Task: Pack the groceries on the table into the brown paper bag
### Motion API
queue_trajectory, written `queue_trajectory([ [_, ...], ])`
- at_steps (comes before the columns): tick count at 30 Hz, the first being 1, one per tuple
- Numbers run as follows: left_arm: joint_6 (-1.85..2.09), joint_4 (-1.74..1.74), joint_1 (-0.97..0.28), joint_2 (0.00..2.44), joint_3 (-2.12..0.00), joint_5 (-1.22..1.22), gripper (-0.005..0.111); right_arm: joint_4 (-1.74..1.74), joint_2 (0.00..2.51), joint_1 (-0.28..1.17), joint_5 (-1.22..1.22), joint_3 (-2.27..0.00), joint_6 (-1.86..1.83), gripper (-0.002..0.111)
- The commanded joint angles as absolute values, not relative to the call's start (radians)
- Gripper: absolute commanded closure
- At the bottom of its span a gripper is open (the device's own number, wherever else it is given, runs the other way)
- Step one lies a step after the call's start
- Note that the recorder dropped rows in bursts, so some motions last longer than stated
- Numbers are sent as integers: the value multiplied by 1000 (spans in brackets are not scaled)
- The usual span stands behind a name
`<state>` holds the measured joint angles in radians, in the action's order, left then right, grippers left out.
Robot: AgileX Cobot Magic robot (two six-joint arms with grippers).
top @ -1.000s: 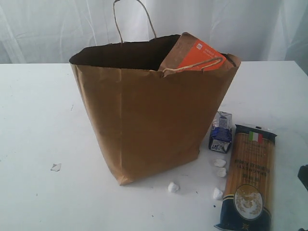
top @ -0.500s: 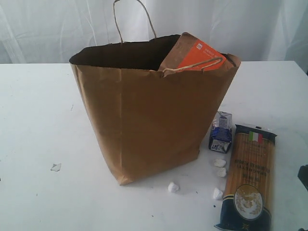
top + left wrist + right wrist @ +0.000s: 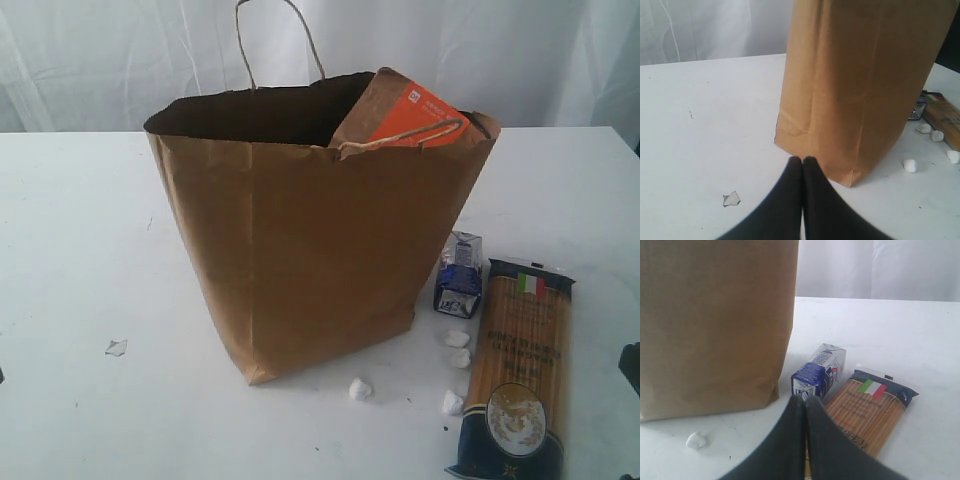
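Four white lumps (image 3: 457, 338) lie by the brown paper bag (image 3: 300, 250), carton (image 3: 459, 275) and spaghetti pack (image 3: 515, 370); both jaws pressed together, empty.

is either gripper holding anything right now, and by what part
Nothing is held: the left gripper and right gripper are both shut and empty.

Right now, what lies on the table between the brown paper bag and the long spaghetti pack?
The small blue-white carton sits there, with a few small white lumps nearby. The exterior view shows this, and the right wrist view shows the carton too.
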<state>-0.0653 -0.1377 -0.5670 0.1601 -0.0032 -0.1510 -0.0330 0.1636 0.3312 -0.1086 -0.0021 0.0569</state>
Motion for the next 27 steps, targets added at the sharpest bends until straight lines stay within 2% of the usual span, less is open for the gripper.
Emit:
queue_trajectory([
  [1, -53, -141, -571, 152, 0, -155, 107, -33, 160, 325, -110, 0, 49, 108],
  [27, -18, -141, -571, 0, 0, 17, 107, -33, 160, 325, -110, 0, 65, 108],
])
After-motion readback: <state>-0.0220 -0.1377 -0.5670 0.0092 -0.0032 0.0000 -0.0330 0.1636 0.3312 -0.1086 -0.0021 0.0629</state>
